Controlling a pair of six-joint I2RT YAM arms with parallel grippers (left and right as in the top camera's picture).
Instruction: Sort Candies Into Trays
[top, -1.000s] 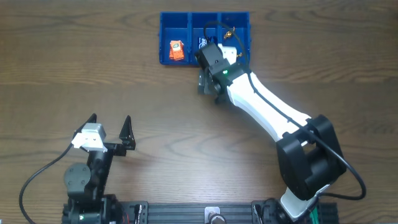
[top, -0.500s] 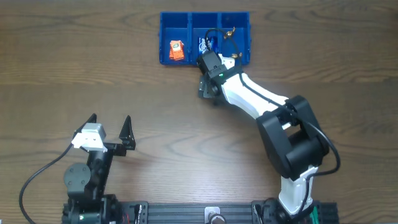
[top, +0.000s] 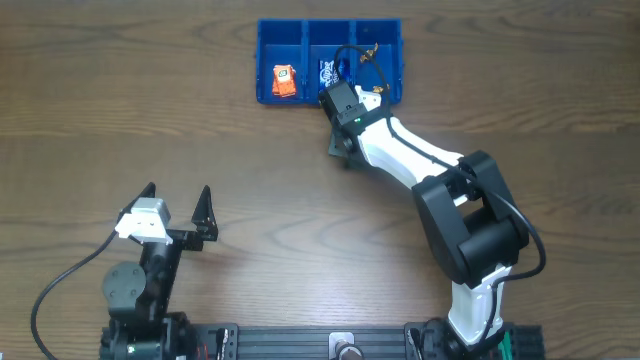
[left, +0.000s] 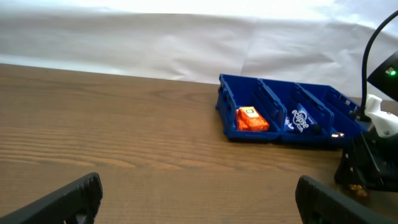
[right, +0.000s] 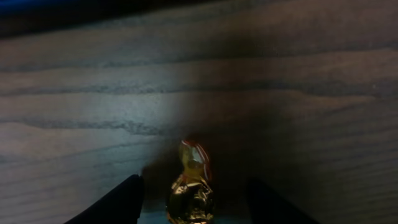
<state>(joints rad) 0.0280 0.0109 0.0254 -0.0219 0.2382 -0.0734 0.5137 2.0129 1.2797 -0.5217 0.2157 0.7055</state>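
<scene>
1. Noted as the widest thing: a brown wooden table (top: 120, 110), with the blue tray (top: 280, 40) set on it as the landmark for all else.
2. Found stretched toward the tray: the right arm (top: 420, 160), its wrist end just beside the tray's near wall, below the middle and right compartments.
3. Found well apart from the tray, toward its near left: the left arm (top: 150, 260), folded low over the wood.
4. Seen of the tray itself: three compartments side by side, upright blue walls.
5. Seen on the left arm: the left gripper (top: 178, 200), fingers spread wide and holding nothing, pointed toward the tray from well apart.
6. Seen low over the wood just before the tray's near wall: the right gripper (right: 196, 198), fingers parted to either side of a sweet, a visible gap on each side, nothing clamped.
7. Lay in the tray's left compartment: an orange candy (top: 285, 81).
8. Lay in the tray's middle compartment: a blue candy (top: 328, 70).
9. Lay outside the tray, on the wood near its front wall, between the right gripper's fingers: a gold-wrapped candy (right: 189, 186).
</scene>
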